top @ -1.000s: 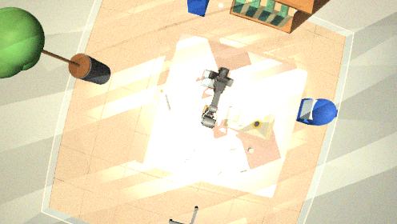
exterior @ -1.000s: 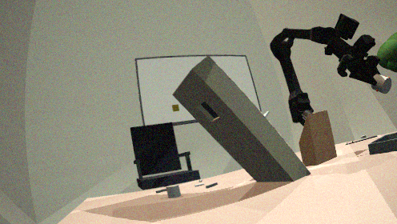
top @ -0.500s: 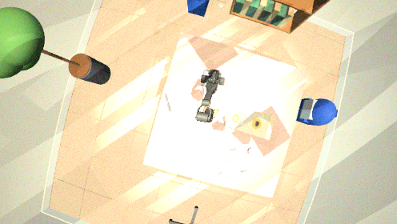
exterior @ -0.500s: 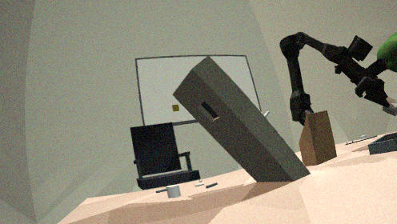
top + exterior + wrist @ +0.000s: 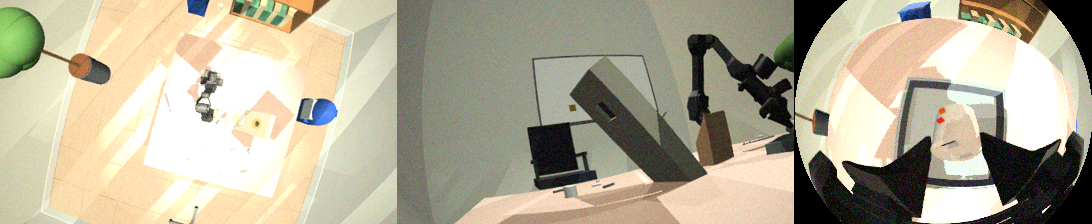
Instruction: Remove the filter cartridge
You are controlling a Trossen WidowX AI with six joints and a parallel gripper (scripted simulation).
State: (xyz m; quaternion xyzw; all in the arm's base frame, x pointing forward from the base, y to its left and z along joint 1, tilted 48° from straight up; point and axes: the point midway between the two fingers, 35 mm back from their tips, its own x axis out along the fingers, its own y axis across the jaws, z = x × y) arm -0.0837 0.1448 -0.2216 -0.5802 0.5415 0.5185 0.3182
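Note:
The pale round filter cartridge (image 5: 956, 131) is between the fingers of my gripper (image 5: 955, 138) (image 5: 211, 78) (image 5: 790, 126), which is shut on it. A narrow slot and two small red-orange marks show on the cartridge. The grey tray with dark walls (image 5: 1000, 114) (image 5: 777, 148) lies directly below, and its walls surround the cartridge in the wrist view. The gripper is low over the tray in the exterior view. I cannot tell whether the cartridge touches the tray floor. The service panel (image 5: 265, 130) (image 5: 633, 126) stands apart from the arm; its yellow-ringed round opening looks dark and empty in the top view.
A brown block (image 5: 715, 138) stands by the arm's base. A small pale cup (image 5: 571, 191) and thin dark items lie on the table. A potted plant (image 5: 90, 69), a black chair (image 5: 322, 112) and a shelf (image 5: 266, 14) (image 5: 999, 17) stand beyond the table.

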